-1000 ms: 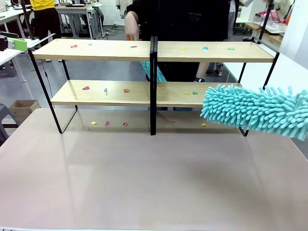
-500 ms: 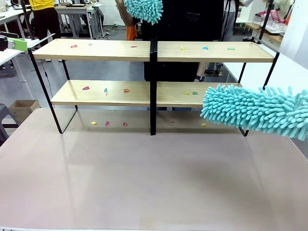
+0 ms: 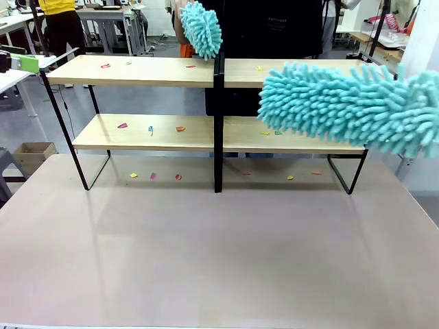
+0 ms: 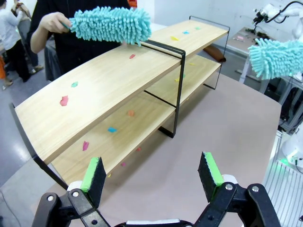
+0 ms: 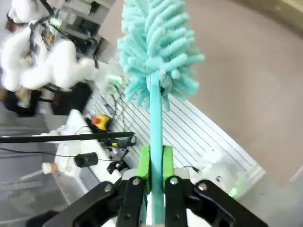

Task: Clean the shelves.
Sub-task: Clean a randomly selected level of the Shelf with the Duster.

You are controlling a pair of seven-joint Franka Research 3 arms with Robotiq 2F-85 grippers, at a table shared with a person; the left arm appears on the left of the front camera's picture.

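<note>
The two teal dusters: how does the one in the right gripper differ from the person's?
The robot's duster has its handle clamped in the right gripper; the person's duster is held by a hand. The person's duster is over the top board of the shelves by the middle post; the robot's duster reaches in from the right, across the right half of the shelves. Both are fluffy teal heads.

I've swung my teal duster (image 3: 343,106) up and leftward from the lower board, so it now crosses the shelves (image 3: 130,70) at top-board height. The person's duster (image 3: 201,29) has risen above the top-left board.
</note>
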